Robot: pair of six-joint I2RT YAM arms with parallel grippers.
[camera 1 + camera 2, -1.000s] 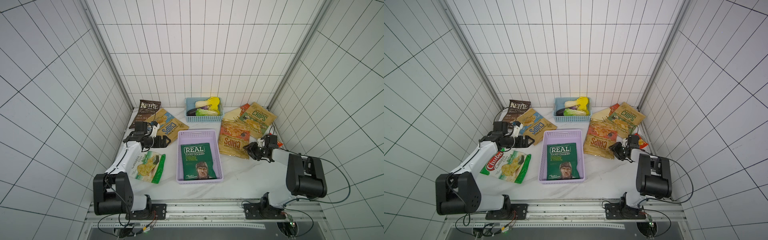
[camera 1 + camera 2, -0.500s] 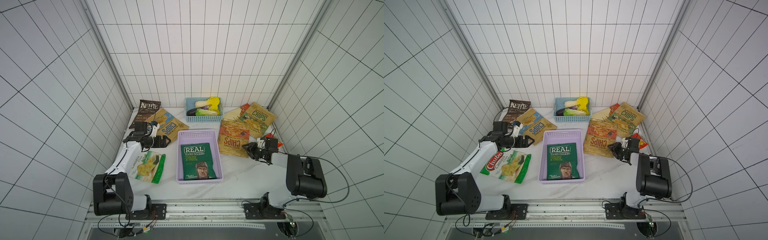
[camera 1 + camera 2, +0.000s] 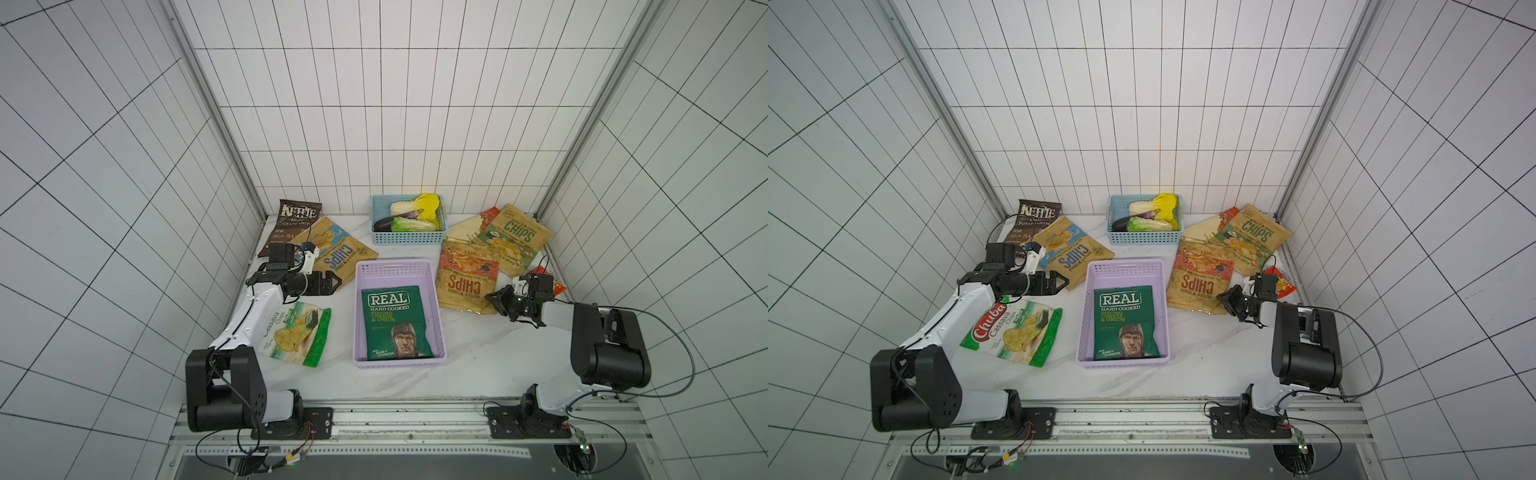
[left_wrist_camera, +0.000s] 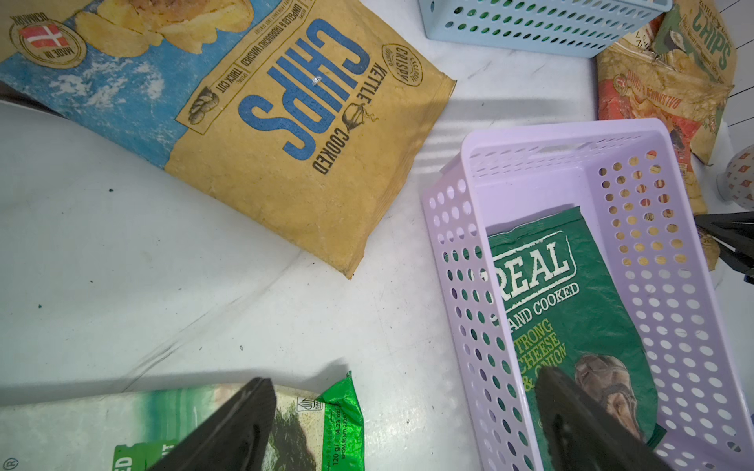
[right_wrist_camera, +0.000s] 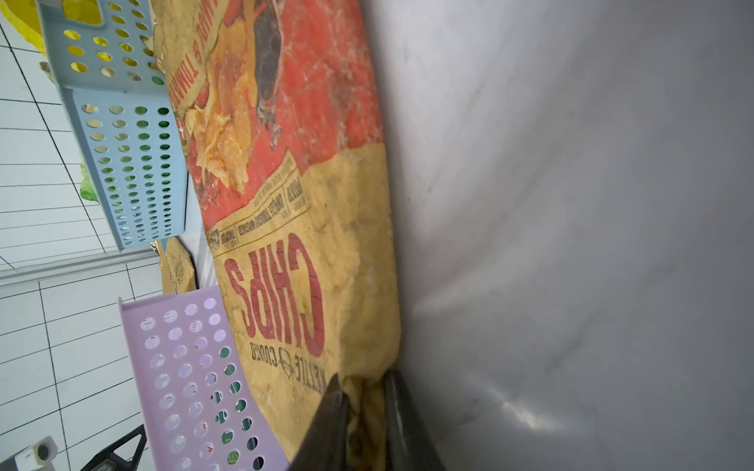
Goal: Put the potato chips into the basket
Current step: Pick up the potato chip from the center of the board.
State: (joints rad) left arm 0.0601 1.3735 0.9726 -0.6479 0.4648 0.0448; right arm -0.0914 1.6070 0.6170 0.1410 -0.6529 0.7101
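Right fingers [image 5: 331, 416] clamped on corner of red-label CHIPS bag [image 3: 467, 282], flat on white marbled surface [image 3: 478, 357] just beside lilac basket [image 3: 398, 266]; left fingers [image 4: 245, 424] spread, empty. Green REAL bag [image 3: 392, 322] lies in basket. White tiled walls [image 3: 395, 124] on three sides.

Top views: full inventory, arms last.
lilac basket: 1, lilac, centre
REAL bag: 1, dark green, inside lilac basket
Kettle bag: 1, dark brown, back left
blue-label CHIPS bag: 1, tan, left of lilac basket
Cassava bag: 1, white-green, front left
red-label CHIPS bag: 1, tan, right of lilac basket
green-label CHIPS bag: 1, tan, back right
half-hidden bag: 1, tan, under green-label CHIPS bag
blue basket: 1, light blue, back centre, holds toy vegetables
left gripper: 1, black, open, above table
right gripper: 1, black, shut on red-label CHIPS bag
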